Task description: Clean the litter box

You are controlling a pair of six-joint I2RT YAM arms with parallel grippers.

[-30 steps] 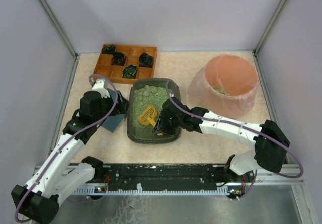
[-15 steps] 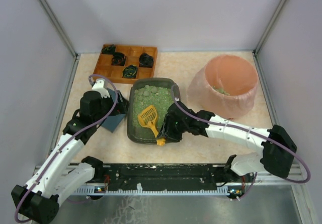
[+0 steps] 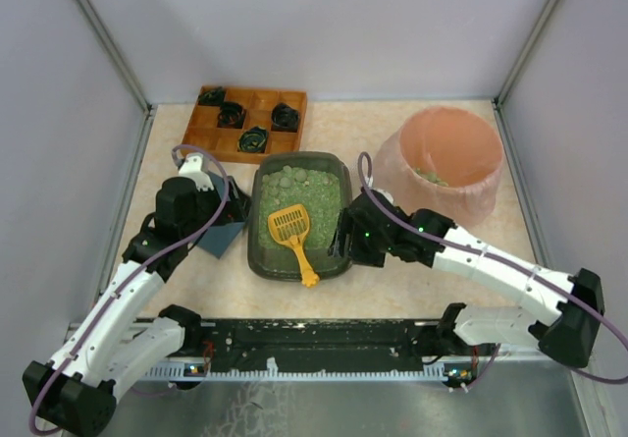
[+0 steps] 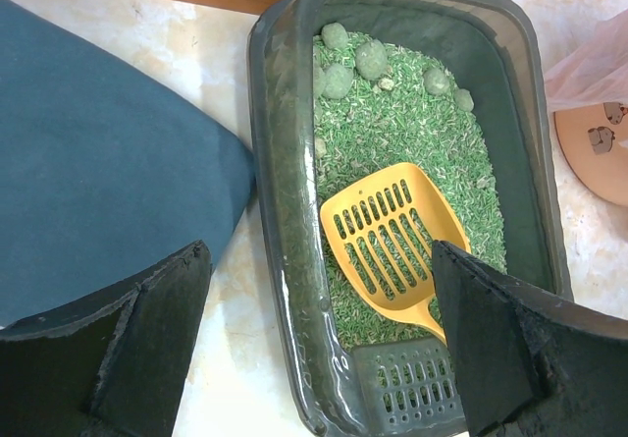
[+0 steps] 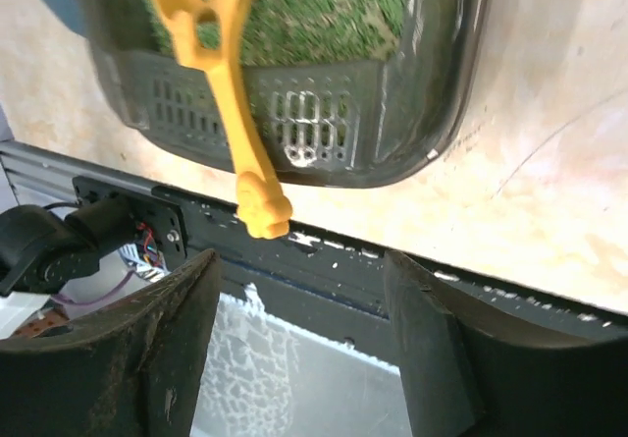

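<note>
Litter box [image 4: 280,191] sat just before tray [image 3: 263,100], scoop [image 3: 289,225] inside, handle over near rim. Right gripper [image 3: 345,241] stood wide, empty, beside its right wall; left gripper [image 4: 319,255] wide, empty, at its left.

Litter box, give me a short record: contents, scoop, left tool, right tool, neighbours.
litter box: dark grey-green tray, green litter
clumps: round lumps at far end
scoop: yellow, lying in litter, handle over near rim, not held
left tool: open, empty, left of box
right tool: open, empty, by box's right wall
neighbours: blue pad left, pink bin right, wooden tray behind
</note>
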